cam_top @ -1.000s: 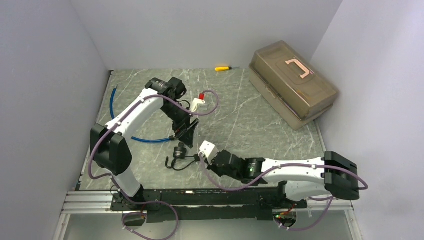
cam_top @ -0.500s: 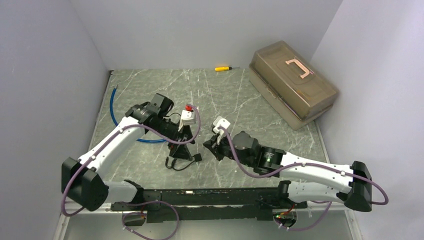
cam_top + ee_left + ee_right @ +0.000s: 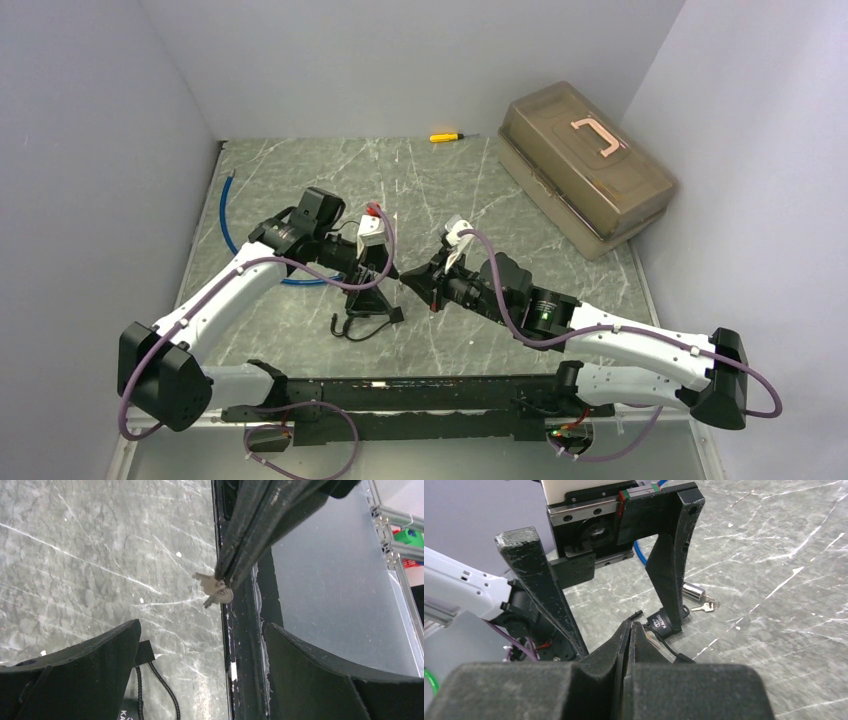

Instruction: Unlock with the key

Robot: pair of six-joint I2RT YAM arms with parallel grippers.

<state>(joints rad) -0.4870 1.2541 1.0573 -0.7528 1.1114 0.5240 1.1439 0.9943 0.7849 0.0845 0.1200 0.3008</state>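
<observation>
In the left wrist view a small silver key sticks out of the tip of my right gripper, which is shut on it. From the right wrist view the right gripper shows closed jaws and the key is hidden. The lock is a black labelled body with a thin black cable, lying on the table; a silver cylinder and a small key rest beside it. My left gripper hangs open high above the lock, its fingers spread wide, facing the right gripper's tip.
A brown translucent toolbox with a pink handle stands at the back right. A yellow screwdriver lies by the back wall. A blue tube curves along the left side. The black mounting rail runs along the near edge.
The left arm shifted only a little and still holds its open gripper high over the lock. The right arm rose, bringing the key up to the left gripper.
</observation>
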